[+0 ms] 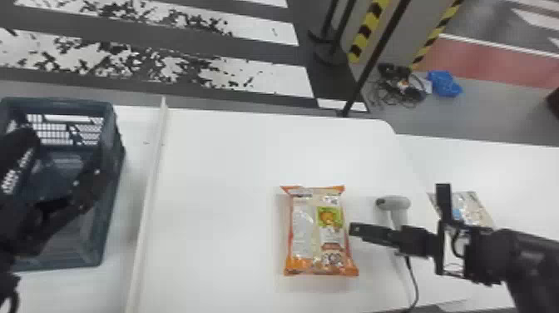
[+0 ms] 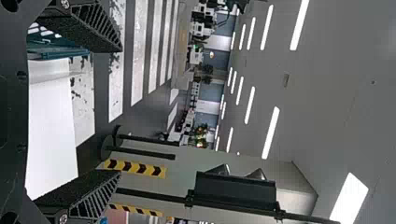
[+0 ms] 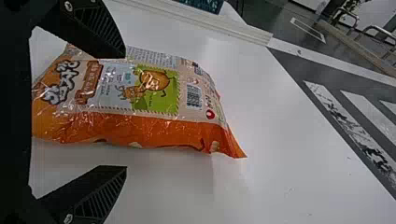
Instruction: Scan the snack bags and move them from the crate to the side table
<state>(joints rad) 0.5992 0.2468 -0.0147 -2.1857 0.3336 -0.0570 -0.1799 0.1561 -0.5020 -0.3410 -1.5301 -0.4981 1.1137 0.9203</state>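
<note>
An orange-and-clear snack bag (image 1: 318, 233) lies flat on the white table. Just right of it stands my right gripper (image 1: 361, 229). In the right wrist view the same bag (image 3: 154, 88) lies beyond my open right gripper (image 3: 126, 109), one finger overlapping its printed face, neither finger gripping it. The grey scanner (image 1: 393, 203) rests behind that arm, its cable trailing toward the near edge. Farther right, a pale snack bag (image 1: 472, 208) is partly hidden by the arm. My left gripper (image 1: 62, 156) is over the dark crate (image 1: 109, 199); the left wrist view has that gripper (image 2: 120, 111) open and holding nothing.
A raised white strip (image 1: 152, 187) runs between the crate and the main white table (image 1: 220, 199). The side table (image 1: 515, 175) adjoins on the right. Past the far edge rise a black pole (image 1: 374, 58) and striped posts, with cables and a blue bag (image 1: 444, 83) on the floor.
</note>
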